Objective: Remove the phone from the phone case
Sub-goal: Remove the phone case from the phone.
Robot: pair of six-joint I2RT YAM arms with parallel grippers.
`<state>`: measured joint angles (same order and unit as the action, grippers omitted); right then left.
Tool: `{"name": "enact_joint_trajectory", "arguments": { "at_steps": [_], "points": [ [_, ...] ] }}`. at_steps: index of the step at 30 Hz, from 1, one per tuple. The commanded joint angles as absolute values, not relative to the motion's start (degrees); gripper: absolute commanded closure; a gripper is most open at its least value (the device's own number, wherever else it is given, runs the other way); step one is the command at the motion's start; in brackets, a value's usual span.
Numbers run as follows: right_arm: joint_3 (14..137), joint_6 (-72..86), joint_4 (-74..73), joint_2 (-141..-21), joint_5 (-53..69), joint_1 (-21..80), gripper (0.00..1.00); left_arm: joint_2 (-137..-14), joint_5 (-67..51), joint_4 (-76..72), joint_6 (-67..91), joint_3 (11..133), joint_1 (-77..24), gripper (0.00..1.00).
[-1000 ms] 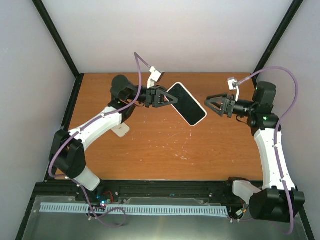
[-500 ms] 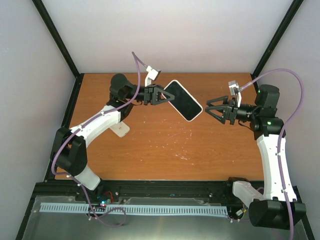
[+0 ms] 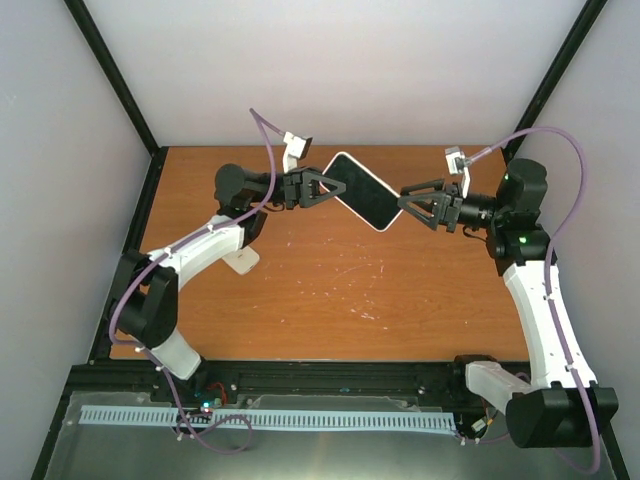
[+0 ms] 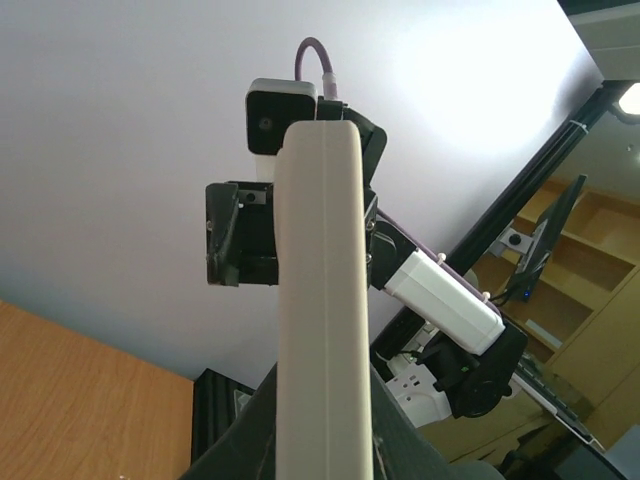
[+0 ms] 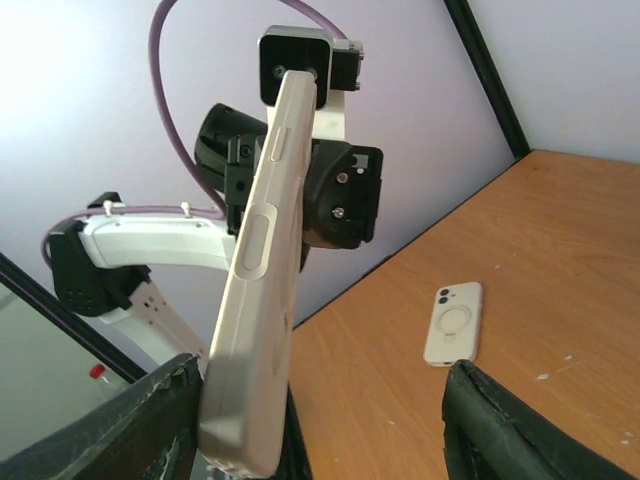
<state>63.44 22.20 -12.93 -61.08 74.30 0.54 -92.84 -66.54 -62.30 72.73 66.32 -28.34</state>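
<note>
- Phone [image 3: 362, 190] in its case [image 4: 320, 300] is held up over table [image 3: 330, 290], clamped by left gripper [image 3: 323, 187].
- Right gripper [image 3: 406, 203] is spread wide at other end.
- Case rim should be pinched slow & phone kept still.

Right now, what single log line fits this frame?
left hand: shut on cased phone, aloft | right hand: open, at its free end | removal: not yet done

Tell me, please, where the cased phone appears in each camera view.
Top external: phone upper middle, held by the left gripper.
Left wrist: phone at centre, edge-on, rising from the bottom edge.
Right wrist: phone left of centre, edge-on, side buttons showing.
Shared landmark: the orange table.
</note>
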Motion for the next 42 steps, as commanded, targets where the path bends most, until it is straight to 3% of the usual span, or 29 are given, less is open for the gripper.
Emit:
{"name": "enact_joint_trajectory", "arguments": {
  "at_steps": [1,10,24,32,38,42],
  "points": [
    [63.0,28.1,-5.7,-60.9,75.0,2.6,0.38,-93.3,-64.7,-69.1,75.5,67.1,-28.1,1.0],
    [61.5,32.2,0.0,-58.2,77.8,5.6,0.74,-95.3,-64.6,-74.4,79.1,66.7,-28.1,1.0],
    [60.8,40.6,11.4,-55.4,79.9,13.4,0.89,-103.8,-65.1,-86.9,88.0,69.8,-28.1,1.0],
    [62.0,39.6,11.3,-56.6,82.2,19.2,0.86,-109.5,-66.5,-92.8,93.4,75.4,-28.8,1.0],
    [66.1,30.9,2.1,-57.1,83.8,22.3,0.82,-113.1,-66.3,-98.6,99.5,80.0,-29.6,1.0],
    [67.3,29.6,0.7,-57.4,85.0,23.1,0.75,-114.1,-66.1,-100.7,101.8,81.5,-30.0,1.0]
  ]
}}
